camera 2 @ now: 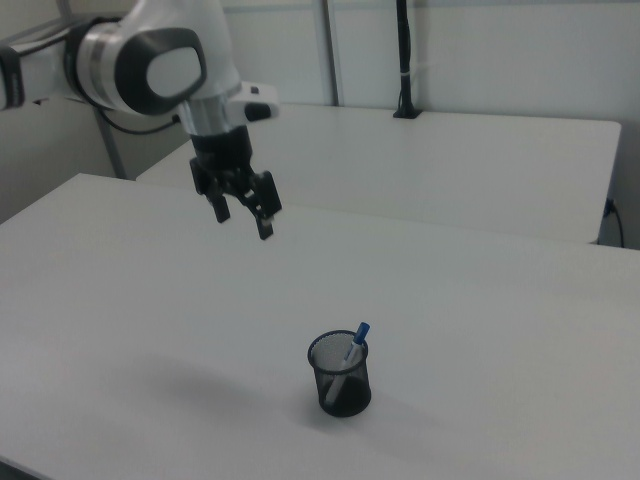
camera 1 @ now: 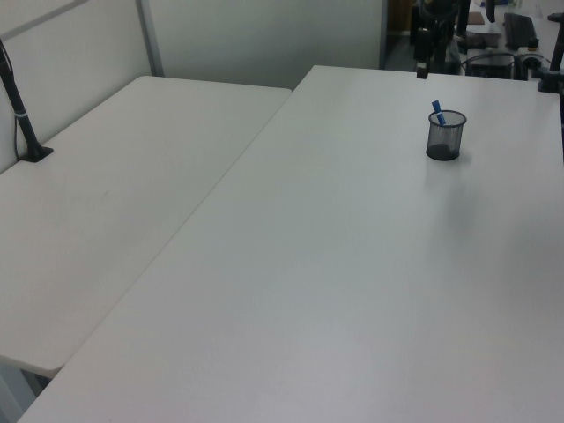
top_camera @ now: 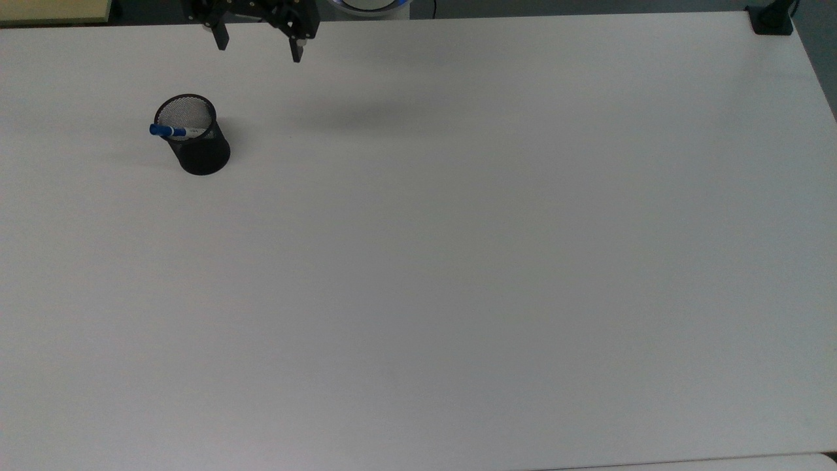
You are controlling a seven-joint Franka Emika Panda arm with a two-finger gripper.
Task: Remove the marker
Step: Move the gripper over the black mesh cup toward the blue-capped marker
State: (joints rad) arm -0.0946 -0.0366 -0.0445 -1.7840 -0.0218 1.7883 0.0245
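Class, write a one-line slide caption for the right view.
Open end effector hangs above the table; marker leans in the cup.

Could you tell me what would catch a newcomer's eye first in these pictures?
Probably the black mesh cup, alone on the white table toward the top view's upper left, with the marker leaning inside and its blue cap poking over the rim. Next, the gripper, fingers spread open, hanging well above the table, apart from the cup.

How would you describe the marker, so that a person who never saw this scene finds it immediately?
On the wide white table stands one black mesh cup, near the top view's upper left. The marker leans inside it, its blue cap poking over the rim. It is the single coloured thing on the table: white barrel, blue cap.
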